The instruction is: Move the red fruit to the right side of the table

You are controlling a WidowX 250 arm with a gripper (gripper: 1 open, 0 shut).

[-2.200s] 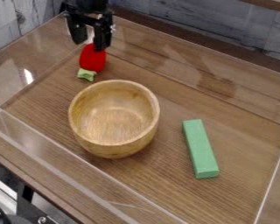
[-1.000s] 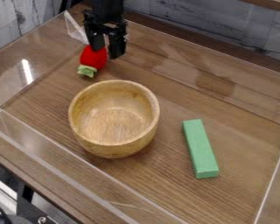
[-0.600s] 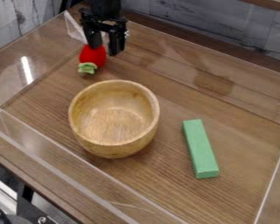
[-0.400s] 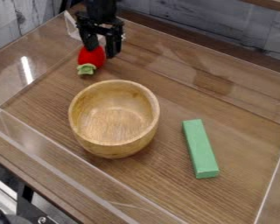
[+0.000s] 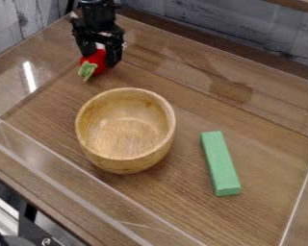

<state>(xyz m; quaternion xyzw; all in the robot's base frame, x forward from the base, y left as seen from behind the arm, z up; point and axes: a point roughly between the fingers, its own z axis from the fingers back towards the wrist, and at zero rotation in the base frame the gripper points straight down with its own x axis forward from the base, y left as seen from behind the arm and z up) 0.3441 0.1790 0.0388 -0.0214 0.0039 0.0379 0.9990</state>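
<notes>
The red fruit (image 5: 95, 65) lies on its side at the far left of the table (image 5: 246, 101), its green cap toward the front left. My gripper (image 5: 99, 55) points straight down right over it. The jaws stand open, one dark finger on each side of the fruit's upper part, and they hide much of it. Whether the fingers touch the fruit I cannot tell. The fruit still rests on the wood.
A wooden bowl (image 5: 124, 128) stands just in front of the fruit, near the middle of the table. A green rectangular block (image 5: 221, 161) lies to its right. Low clear acrylic walls (image 5: 28, 82) border the tabletop.
My gripper has shifted left and sunk, from beside the fruit to astride it, and rolled slightly. It stayed open. The fruit's green cap has swung toward the front left; the bowl and block have not moved.
</notes>
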